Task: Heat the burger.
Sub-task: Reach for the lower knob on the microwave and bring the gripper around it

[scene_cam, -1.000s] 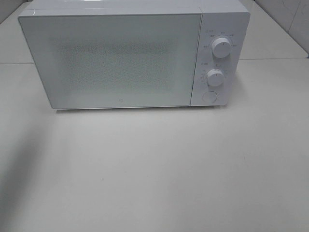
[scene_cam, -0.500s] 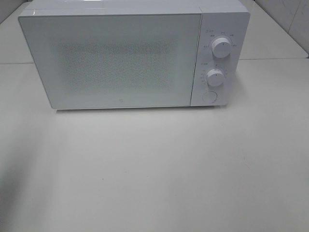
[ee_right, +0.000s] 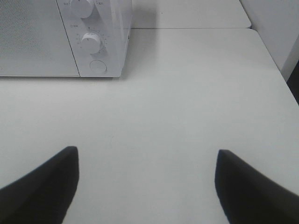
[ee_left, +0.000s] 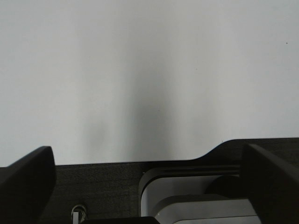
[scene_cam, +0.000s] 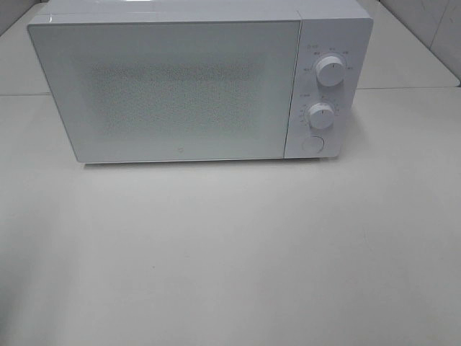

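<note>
The burger is out of view in every frame. A white microwave [scene_cam: 187, 86] stands at the back of the white table [scene_cam: 230, 252] with its door shut, and the speckled door panel hides the inside. Neither arm shows in the exterior high view. In the left wrist view my left gripper [ee_left: 147, 149] is open over bare table, its dark fingers [ee_left: 28, 179] far apart. My right gripper [ee_right: 145, 153] is open too, with nothing between its dark fingertips [ee_right: 51, 182]. It sits in front of the microwave's control side [ee_right: 96, 42].
The microwave's control panel carries two round knobs [scene_cam: 330, 71] [scene_cam: 320, 115] and a round button [scene_cam: 312, 143]. The table's right edge [ee_right: 280, 70] runs close to a wall. A seam between tabletops [scene_cam: 403, 88] passes behind the microwave.
The dark shadow along the left side of the table has faded and drawn back toward the edge. The microwave has not moved.
</note>
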Robot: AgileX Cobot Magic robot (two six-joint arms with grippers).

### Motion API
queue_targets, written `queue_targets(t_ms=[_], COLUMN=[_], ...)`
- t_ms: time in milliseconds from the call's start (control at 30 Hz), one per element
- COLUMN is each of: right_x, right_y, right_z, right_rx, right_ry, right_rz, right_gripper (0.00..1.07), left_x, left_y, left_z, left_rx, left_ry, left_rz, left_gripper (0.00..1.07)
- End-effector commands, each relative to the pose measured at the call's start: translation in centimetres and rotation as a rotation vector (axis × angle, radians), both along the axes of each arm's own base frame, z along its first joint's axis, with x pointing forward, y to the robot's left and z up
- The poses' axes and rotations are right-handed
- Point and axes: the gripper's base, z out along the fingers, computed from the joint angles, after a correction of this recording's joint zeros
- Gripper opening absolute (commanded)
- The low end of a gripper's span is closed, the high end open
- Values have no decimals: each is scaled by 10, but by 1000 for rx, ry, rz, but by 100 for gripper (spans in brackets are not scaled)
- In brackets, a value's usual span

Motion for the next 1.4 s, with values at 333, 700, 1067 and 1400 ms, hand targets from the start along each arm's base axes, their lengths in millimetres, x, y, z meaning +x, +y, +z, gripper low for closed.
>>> queue_targets(t_ms=[333,700,1067,1400], right_x=[-4,-4,-4,-4], right_y=[0,0,0,0], right_z=[0,0,0,0], right_rx=[6,6,6,6], right_ry=[-36,-36,-36,-36], right_rz=[-4,-4,-3,-3], right_gripper=[71,71,71,71], left_x=[-39,-93,-109,-109], left_y=[1,-1,-1,-1], left_z=[17,28,28,28], left_rx=[-2,-38,-37,-37], left_ry=[-249,-603,-704,-703], left_rz=[3,-5,-8,-8], left_gripper=[100,100,100,100])
